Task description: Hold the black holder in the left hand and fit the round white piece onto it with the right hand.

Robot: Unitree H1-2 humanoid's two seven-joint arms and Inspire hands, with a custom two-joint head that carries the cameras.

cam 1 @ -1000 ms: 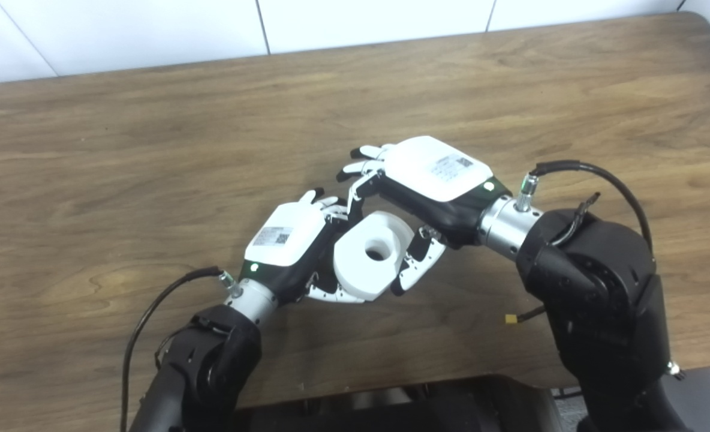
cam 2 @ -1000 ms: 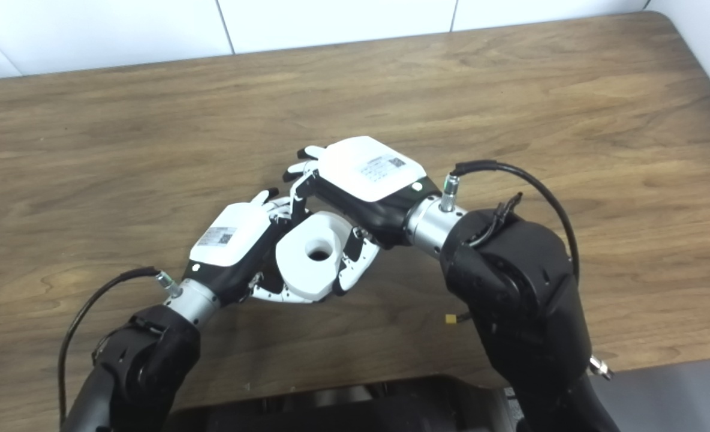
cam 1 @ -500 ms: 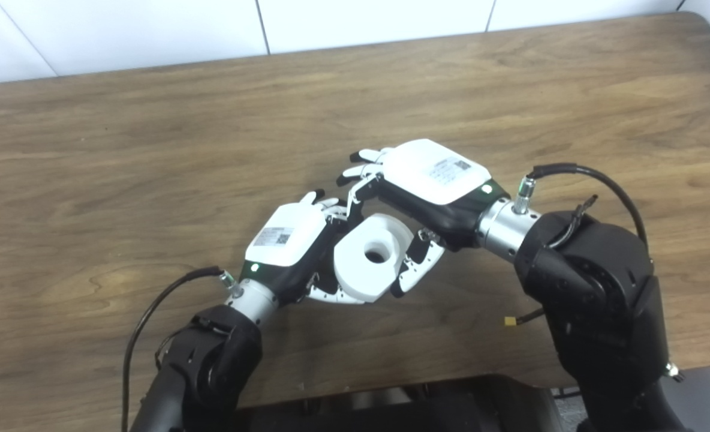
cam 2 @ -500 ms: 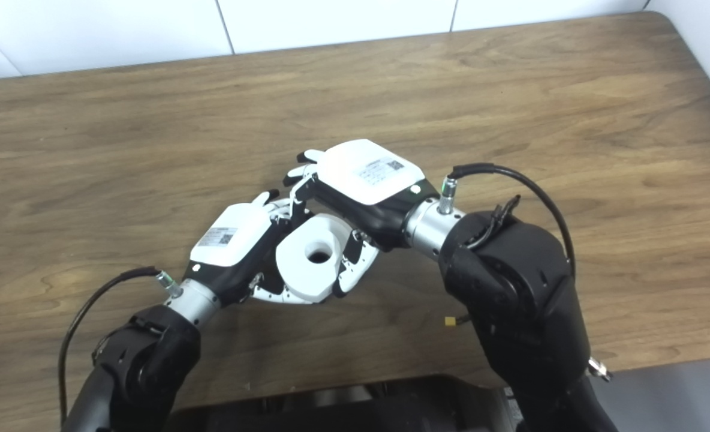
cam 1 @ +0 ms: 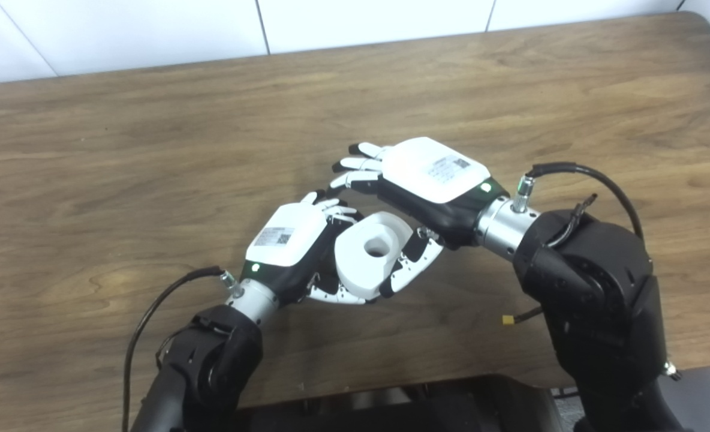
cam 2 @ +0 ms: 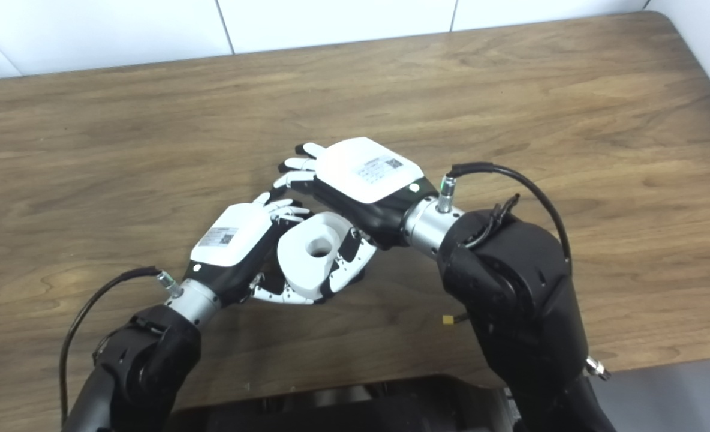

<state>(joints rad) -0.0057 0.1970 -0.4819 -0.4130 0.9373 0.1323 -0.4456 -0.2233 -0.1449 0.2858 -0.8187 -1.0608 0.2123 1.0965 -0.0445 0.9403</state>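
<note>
The round white piece [cam 1: 361,264], with a hole in its middle, sits tilted against the palm side of my left hand [cam 1: 286,237]. The left fingers curl under and around it. Only a dark sliver of the black holder [cam 1: 330,269] shows between that palm and the piece, and my left hand is shut on it. My right hand [cam 1: 433,171] hovers just above and right of the piece. Its fingers [cam 1: 355,165] stretch out straight, clear of the piece, over the left fingertips. The right thumb [cam 1: 412,267] lies along the piece's right side.
The wooden table [cam 1: 151,150] stretches all around the hands, with a white wall along its far edge. A small yellow connector [cam 1: 507,320] on a cable hangs by my right forearm. A black cable [cam 1: 151,312] loops from my left wrist.
The right index finger, curled over the top of the white piece before, has straightened and lifted off it. The piece has tipped a little toward the left hand. The left hand has stayed put.
</note>
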